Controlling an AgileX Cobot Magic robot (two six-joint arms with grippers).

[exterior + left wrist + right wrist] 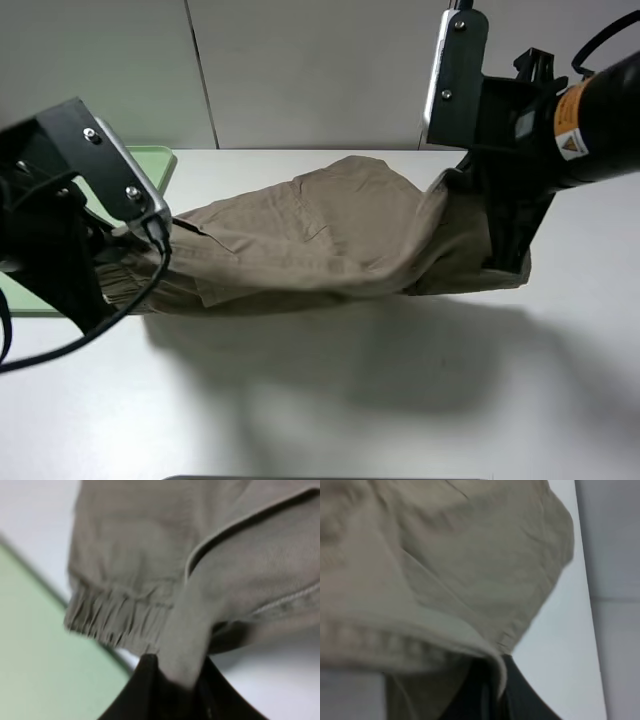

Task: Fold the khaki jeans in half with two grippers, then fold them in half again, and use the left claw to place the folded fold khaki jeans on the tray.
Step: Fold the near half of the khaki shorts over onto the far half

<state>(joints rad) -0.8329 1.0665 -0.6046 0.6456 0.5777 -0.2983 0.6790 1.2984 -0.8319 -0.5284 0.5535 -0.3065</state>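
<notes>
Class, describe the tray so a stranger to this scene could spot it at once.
On the white table, look to the left side, behind the left arm. A flat tray lies there, partly hidden. It alone is pale green; the khaki jeans nearby are tan.

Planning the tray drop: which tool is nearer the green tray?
Left. The left tool, clamped on the khaki shorts, is beside the tray; the right tool grips the shorts' far end, away from it.

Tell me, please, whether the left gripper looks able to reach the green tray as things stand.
Probably yes: the tray lies right beside the left gripper, with nothing standing between. But it is shut on the shorts, which the right gripper also grips, so the cloth would come along.
</notes>
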